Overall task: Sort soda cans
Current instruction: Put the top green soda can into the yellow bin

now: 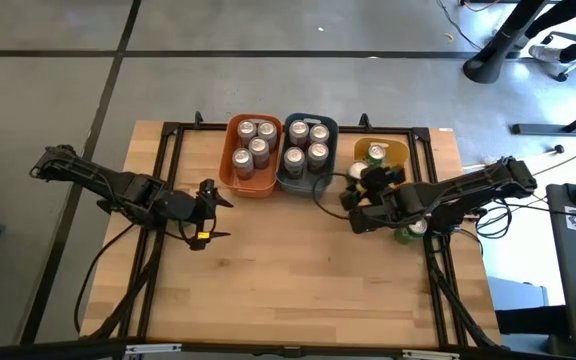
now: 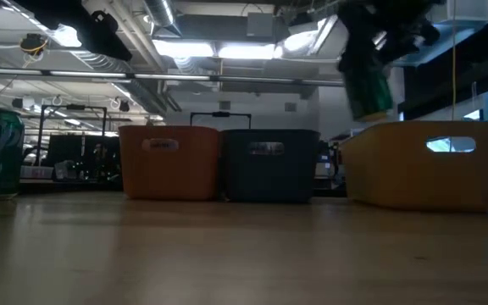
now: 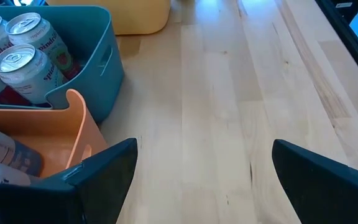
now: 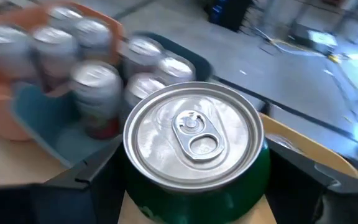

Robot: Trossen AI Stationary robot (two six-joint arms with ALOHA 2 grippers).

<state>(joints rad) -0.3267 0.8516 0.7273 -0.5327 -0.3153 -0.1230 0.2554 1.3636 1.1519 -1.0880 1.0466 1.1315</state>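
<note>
Between the fingers of the right pincer (image 4: 194, 186) sits a green can (image 4: 194, 149), pinched upright and held off the desk (image 1: 298, 280), just above the near edge of the yellow bin (image 1: 400, 152). Beyond it stand the blue bin (image 1: 306, 183) and orange bin (image 1: 251, 186), each holding four cans. Well apart, the left pincer (image 1: 208, 212) hangs spread and empty.

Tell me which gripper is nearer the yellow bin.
Right. The right gripper hangs at the yellow bin, holding a green can. The left gripper, jaws open, sits past the orange bin.
</note>
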